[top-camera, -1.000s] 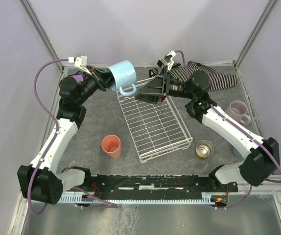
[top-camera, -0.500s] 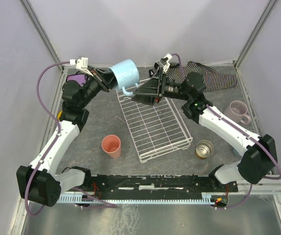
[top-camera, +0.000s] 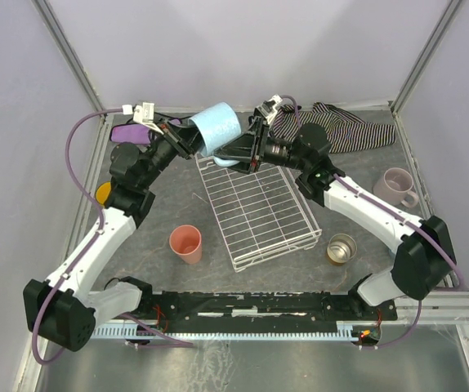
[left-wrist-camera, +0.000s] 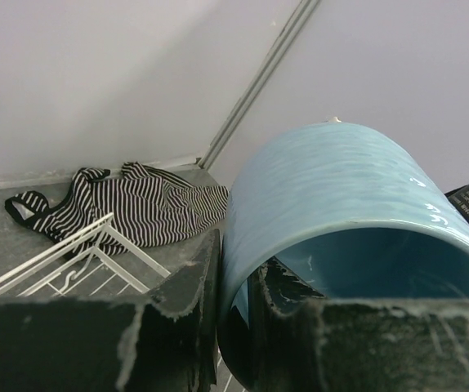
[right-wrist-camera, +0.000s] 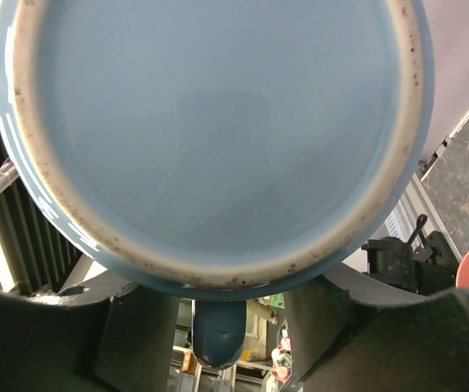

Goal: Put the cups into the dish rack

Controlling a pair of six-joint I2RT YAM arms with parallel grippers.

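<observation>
Grey tabletop [top-camera: 161,214]; wrist view shows left jaws clamping the blue mug [left-wrist-camera: 341,188], right jaws unclear.

Robot lab cell, plain panel walls [top-camera: 243,49]

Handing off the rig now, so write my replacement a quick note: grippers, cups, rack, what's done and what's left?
Left gripper: shut on the blue mug rim, raised at the rack far end.
Right gripper: open at the mug's base, fingers either side of its handle.
On the table: salmon tumbler, metal cup, pink mug; yellow cup half hidden by the left arm.
Done: nothing racked. Left: every cup.
</observation>
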